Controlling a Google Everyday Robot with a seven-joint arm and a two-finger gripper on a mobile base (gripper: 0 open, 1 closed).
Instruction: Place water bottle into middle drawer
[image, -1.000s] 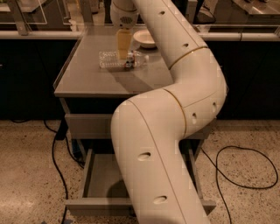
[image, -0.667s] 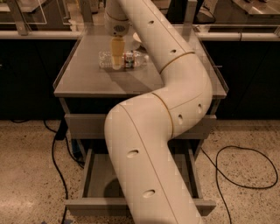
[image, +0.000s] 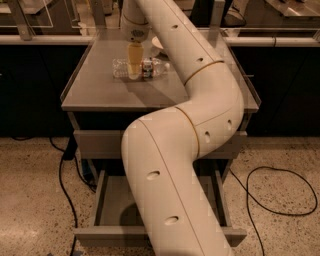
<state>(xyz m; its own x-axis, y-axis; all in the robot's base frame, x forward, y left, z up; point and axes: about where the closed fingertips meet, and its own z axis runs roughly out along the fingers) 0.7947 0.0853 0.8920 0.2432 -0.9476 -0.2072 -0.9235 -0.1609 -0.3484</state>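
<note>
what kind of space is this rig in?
Probably a lab or office test area: speckled hard floor, loose cables, a grey metal drawer cabinet. The gripper is down at the water bottle on the cabinet top.

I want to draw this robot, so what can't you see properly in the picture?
- Camera view: the pincer hangs over the water bottle on the cabinet top and hides its middle. Whether it has hold of the bottle cannot be told.
- Camera view: the white arm covers much of the inside of the open middle drawer.
- Camera view: the bowl sits mostly behind the arm.
</note>
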